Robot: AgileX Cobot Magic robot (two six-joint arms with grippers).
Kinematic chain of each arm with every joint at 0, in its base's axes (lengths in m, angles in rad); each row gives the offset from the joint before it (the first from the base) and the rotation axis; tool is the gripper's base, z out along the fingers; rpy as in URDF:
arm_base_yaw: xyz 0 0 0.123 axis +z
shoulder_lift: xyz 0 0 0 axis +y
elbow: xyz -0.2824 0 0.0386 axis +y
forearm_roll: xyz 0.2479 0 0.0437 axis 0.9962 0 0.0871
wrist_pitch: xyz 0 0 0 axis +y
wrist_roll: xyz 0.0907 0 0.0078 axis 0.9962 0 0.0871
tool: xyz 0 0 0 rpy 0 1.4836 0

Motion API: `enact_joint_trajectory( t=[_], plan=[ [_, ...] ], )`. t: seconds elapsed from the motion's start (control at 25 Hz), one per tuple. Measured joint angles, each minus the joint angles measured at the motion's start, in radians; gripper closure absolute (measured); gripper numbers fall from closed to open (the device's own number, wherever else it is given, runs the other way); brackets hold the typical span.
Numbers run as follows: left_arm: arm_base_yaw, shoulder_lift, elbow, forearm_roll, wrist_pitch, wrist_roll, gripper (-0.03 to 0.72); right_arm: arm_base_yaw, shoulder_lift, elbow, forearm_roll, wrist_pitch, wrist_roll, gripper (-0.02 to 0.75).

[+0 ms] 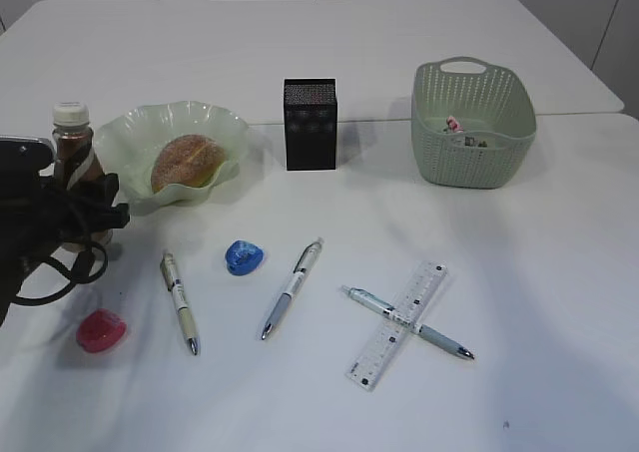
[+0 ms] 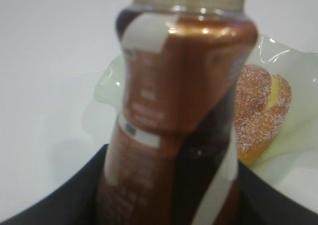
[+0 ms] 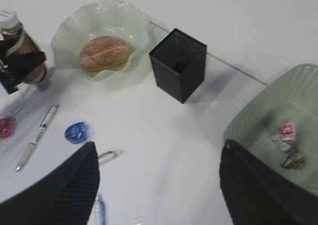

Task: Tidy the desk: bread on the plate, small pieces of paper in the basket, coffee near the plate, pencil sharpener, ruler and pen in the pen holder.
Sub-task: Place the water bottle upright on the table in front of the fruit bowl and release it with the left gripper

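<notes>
Coffee bottle (image 2: 179, 115) stands just beside the plate (image 1: 130, 138), left gripper (image 1: 95, 208) clasped round its body. Rigid, smooth plastic, likely top-heavy; hold mid-label. Right gripper (image 3: 159, 185) hangs spread, empty.

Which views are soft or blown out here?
Left wrist view: brown plastic coffee bottle too close, blurred, with glare on its shoulder. Right wrist view: slight blur; black mesh pen holder still readable. Exterior view: sharp, even lighting, soft shadows on the white desk.
</notes>
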Motion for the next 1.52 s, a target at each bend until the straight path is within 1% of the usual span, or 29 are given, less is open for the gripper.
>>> enact_joint_trajectory(
  t=[0.08, 0.16, 0.2, 0.28, 0.32, 0.36, 0.44, 0.48, 0.52, 0.56, 0.76, 1.2, 1.52],
  plan=[
    [0.0, 0.0, 0.0, 0.0, 0.0, 0.0, 0.303, 0.0, 0.0, 0.01, -0.011, -0.046, -0.003, 0.152],
    [0.0, 0.0, 0.0, 0.002, -0.002, 0.0, 0.303, 0.0, 0.0, 0.049, -0.022, -0.14, -0.01, 0.152],
    [0.0, 0.0, 0.0, 0.002, -0.005, 0.0, 0.302, 0.0, 0.0, 0.06, -0.025, -0.154, -0.01, 0.152],
    [0.0, 0.0, 0.0, 0.002, -0.005, 0.0, 0.302, 0.0, 0.0, 0.116, -0.036, -0.258, -0.01, 0.152],
    [0.0, 0.0, 0.0, 0.002, -0.005, 0.0, 0.302, 0.0, 0.0, 0.13, -0.036, -0.279, -0.011, 0.152],
    [0.0, 0.0, 0.0, 0.002, -0.005, 0.0, 0.302, 0.0, 0.0, 0.179, -0.037, -0.352, -0.015, 0.152],
    [0.0, 0.0, 0.0, 0.002, -0.005, 0.0, 0.301, 0.0, 0.0, 0.226, -0.037, -0.412, -0.019, 0.152],
    [0.0, 0.0, 0.0, 0.002, -0.005, 0.0, 0.301, 0.0, 0.0, 0.226, -0.037, -0.412, -0.019, 0.152],
    [0.0, 0.0, 0.0, 0.002, -0.005, 0.0, 0.3, 0.0, 0.0, 0.271, -0.037, -0.473, -0.022, 0.152],
    [0.0, 0.0, 0.0, 0.002, -0.005, 0.0, 0.3, 0.0, 0.0, 0.289, -0.037, -0.491, -0.025, 0.152],
    [0.0, 0.002, 0.0, 0.002, -0.006, 0.0, 0.297, 0.0, 0.0, 0.309, -0.037, -0.518, -0.031, 0.152],
    [0.0, 0.051, -0.002, 0.002, -0.032, 0.0, 0.296, 0.0, 0.0, 0.309, -0.037, -0.523, -0.033, 0.152],
    [0.0, 0.051, -0.002, -0.033, -0.034, 0.022, 0.296, 0.0, 0.0, 0.309, -0.034, -0.536, -0.033, 0.152]
  ],
)
